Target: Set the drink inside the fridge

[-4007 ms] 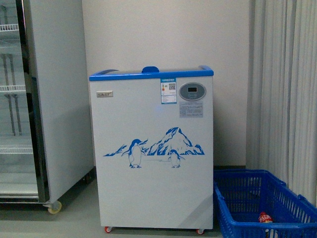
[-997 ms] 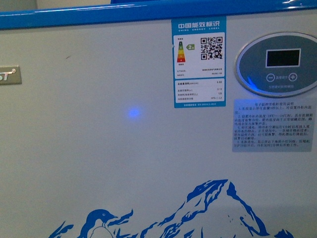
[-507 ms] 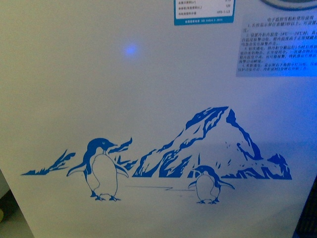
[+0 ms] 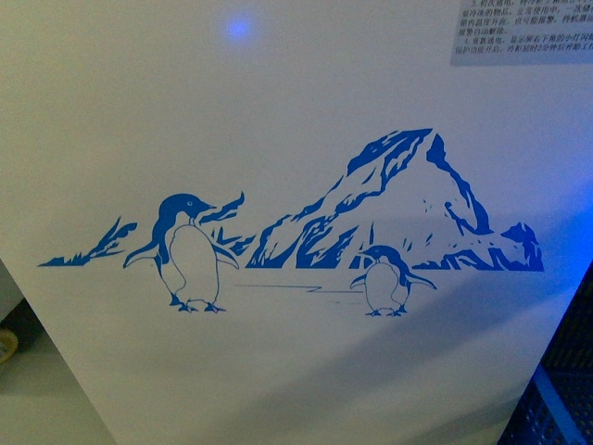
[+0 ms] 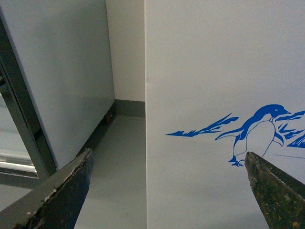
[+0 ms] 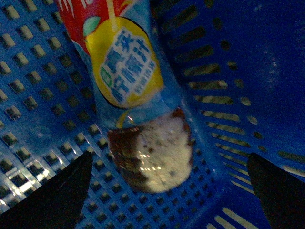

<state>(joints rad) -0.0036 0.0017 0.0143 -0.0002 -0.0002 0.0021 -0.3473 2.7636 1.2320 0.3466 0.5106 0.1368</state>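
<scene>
We face the fridge's point(image 4: 278, 371) white front panel, which fills most of the frame. Across its middle runs a blue decal: a large penguin point(image 4: 188, 255) at left, a small penguin point(image 4: 384, 278) and a mountain point(image 4: 398, 195) at right. A blue light spot point(image 4: 239, 28) glows at top, a printed label point(image 4: 523, 32) sits upper right, and a blue basket point(image 4: 556, 408) edges in at lower right.

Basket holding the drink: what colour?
Blue, with perforated walls: basket. It shows best in the right wrist view.

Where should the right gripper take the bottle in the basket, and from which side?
Across the labelled body of the bottle, from above: it seems to lie on the basket floor beside a wall, and the open right gripper straddles its width.
</scene>
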